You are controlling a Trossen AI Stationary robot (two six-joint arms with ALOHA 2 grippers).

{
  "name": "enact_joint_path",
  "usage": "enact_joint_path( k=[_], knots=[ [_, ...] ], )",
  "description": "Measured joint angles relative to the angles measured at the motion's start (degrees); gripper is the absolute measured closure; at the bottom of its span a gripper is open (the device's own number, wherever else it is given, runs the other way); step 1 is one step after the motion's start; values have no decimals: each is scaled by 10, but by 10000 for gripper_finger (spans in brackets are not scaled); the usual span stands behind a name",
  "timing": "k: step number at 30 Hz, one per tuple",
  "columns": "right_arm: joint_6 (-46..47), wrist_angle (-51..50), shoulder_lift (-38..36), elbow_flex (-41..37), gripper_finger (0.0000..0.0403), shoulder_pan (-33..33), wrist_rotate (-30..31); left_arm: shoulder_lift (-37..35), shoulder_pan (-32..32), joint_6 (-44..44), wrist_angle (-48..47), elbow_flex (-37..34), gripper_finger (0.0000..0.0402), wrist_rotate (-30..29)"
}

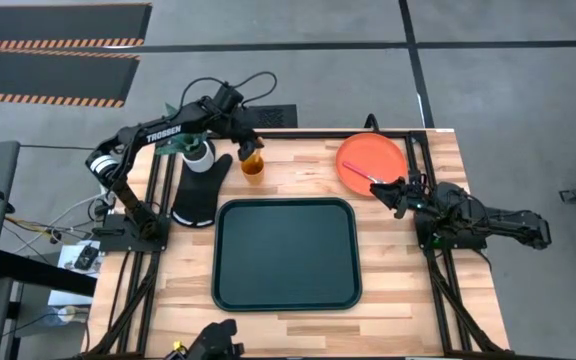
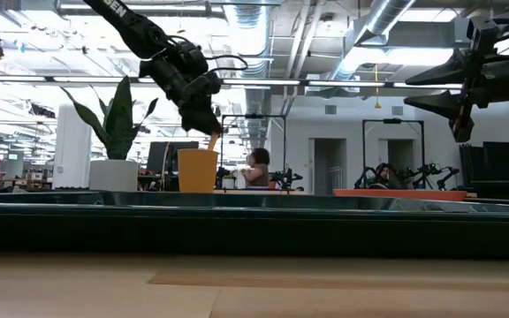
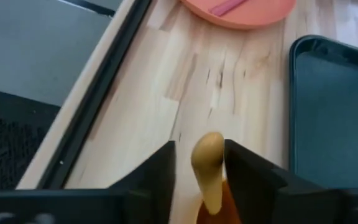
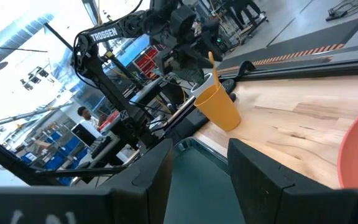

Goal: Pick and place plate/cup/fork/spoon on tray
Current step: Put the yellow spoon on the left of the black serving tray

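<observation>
A pale wooden table (image 1: 298, 320) with a black frame carries everything; the dark green-black tray (image 1: 286, 254) lies flat near its middle; the orange-red plate (image 1: 368, 158) rests at the far right, just beyond the tray's corner, apart from it; the orange cup (image 1: 253, 167) stands upright at the far edge, beside a black glove-shaped mat (image 1: 198, 195); a white plant pot (image 1: 199, 155) sits at the mat's far end.

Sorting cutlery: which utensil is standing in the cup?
The spoon, tan handle upright in the cup between the left pincer's fingers; the fork lies on the plate.
</observation>
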Motion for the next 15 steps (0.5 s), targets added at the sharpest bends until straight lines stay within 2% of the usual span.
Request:
enact_joint_path(
  k=[8, 15],
  knots=[
    [0, 0, 0, 0, 223, 0, 1, -1, 0, 0, 6, 0, 384, 0],
    [0, 0, 0, 0, 223, 0, 2, -1, -3, -40, 1, 0, 378, -1]
  ],
)
